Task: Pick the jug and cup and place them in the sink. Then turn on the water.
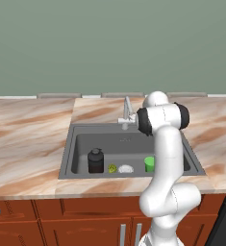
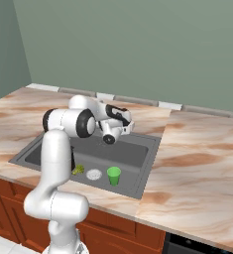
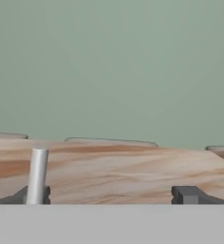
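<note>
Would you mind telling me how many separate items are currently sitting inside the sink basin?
4. In the sink: the jug at the left, a small yellow-green lump beside it, the white drain in the middle, and the cup at the right, partly behind the arm, which may hide more.

marble counter, green wall — wooden cabinets below

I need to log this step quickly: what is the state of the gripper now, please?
Gripper: open, holding nothing; a slim silver faucet handle stands by one fingertip.
</note>
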Tool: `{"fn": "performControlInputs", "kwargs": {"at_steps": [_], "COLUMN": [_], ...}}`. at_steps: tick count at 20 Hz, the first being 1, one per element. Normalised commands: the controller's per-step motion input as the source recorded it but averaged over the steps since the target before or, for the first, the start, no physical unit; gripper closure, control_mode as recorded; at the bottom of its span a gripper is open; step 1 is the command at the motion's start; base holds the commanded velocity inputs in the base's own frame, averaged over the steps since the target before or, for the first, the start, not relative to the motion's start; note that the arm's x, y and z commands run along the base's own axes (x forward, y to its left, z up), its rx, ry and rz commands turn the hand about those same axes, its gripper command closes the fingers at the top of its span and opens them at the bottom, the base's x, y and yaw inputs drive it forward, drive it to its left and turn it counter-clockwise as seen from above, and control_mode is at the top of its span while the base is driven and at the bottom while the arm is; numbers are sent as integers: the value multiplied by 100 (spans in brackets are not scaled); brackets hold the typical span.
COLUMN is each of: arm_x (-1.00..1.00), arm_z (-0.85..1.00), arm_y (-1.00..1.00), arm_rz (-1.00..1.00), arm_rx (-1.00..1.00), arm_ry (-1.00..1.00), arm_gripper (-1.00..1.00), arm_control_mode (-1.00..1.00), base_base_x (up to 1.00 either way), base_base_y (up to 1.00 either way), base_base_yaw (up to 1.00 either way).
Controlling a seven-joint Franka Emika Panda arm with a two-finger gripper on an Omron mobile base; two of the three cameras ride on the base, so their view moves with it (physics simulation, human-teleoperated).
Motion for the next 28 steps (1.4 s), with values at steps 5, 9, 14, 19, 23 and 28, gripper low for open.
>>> {"fn": "performControlInputs", "kwargs": {"at_steps": [5,9,14,19,23,28], "arm_x": [0,0,0,0,0,0], "arm_z": [-5,-6,-5,-9,-17,-21], "arm_y": [-41,-43,-45,-46,-48,-49], "arm_rz": [-12,-12,-12,-12,-12,-11], "arm_rx": [0,0,0,0,0,0], "arm_ry": [0,0,0,0,0,0], "arm_gripper": [-100,-100,-100,-100,-100,-100], "arm_control_mode": [-100,-100,-100,-100,-100,-100], "base_base_x": [0,0,0,0,0,0], "base_base_y": [0,0,0,0,0,0], "base_base_yaw": [0,0,0,0,0,0]}}
